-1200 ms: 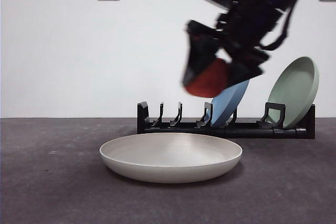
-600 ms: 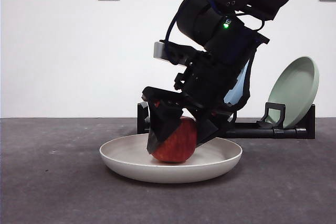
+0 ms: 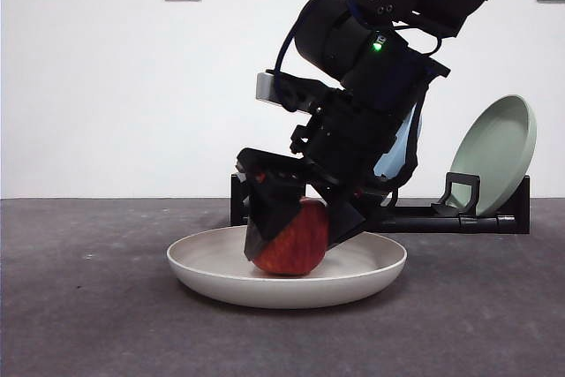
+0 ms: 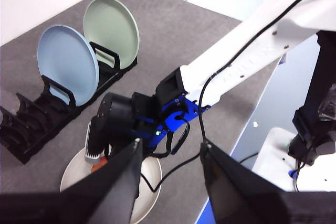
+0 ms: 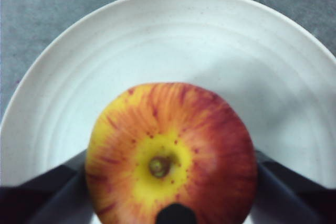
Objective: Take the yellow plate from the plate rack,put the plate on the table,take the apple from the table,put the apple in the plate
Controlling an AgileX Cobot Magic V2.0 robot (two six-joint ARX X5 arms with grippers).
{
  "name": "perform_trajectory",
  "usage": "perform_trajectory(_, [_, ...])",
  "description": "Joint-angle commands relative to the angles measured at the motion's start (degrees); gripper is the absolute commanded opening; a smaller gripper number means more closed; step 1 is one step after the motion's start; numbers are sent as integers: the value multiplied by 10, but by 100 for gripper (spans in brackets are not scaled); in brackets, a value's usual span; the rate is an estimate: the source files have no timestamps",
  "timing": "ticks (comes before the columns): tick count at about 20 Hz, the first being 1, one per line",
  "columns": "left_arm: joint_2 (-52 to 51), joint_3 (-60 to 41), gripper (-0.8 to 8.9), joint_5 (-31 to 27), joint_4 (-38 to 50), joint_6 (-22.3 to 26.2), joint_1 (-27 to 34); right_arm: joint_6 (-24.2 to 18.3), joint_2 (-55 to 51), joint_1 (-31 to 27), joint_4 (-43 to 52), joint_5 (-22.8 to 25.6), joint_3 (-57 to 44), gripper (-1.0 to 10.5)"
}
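The apple (image 3: 291, 240), red with yellow streaks, sits low in the middle of the yellow plate (image 3: 371, 269), a wide cream plate that lies flat on the table (image 3: 88, 306). My right gripper (image 3: 298, 234) reaches down from the upper right and is shut on the apple, one jaw on each side. The right wrist view shows the apple (image 5: 170, 153) from above, between the jaws, over the plate (image 5: 173, 30). My left gripper (image 4: 170, 182) is open and empty, high above the table. The plate rack (image 3: 424, 216) stands behind the plate.
The rack (image 4: 31, 124) holds a blue plate (image 4: 68, 64) and a sage-green plate (image 4: 111, 24), both on edge; the other slots stand free. In the front view the green plate (image 3: 499, 152) leans at the right. The table's edge runs near the right arm's base.
The right gripper came down from above the rack with the apple into the plate. In the last half second it has barely moved.
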Motion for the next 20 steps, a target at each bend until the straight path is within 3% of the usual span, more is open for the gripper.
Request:
perform_trajectory(1, [0,-1,188,-1,-4,-2,0,5,-10,0,8,2,-2,630])
perform_trajectory(7, [-1,-1,188,-1,-40,-2,0,6,-130,0,-49,0,-2,629])
perform_trajectory(16, [-1,-1,188,0,-119,3,0,6,-442,0,-408,-5,-2,626])
perform_trajectory(20, [0,-1,188,2,-164,2,0,6,-525,0,-505,-5,-2,626])
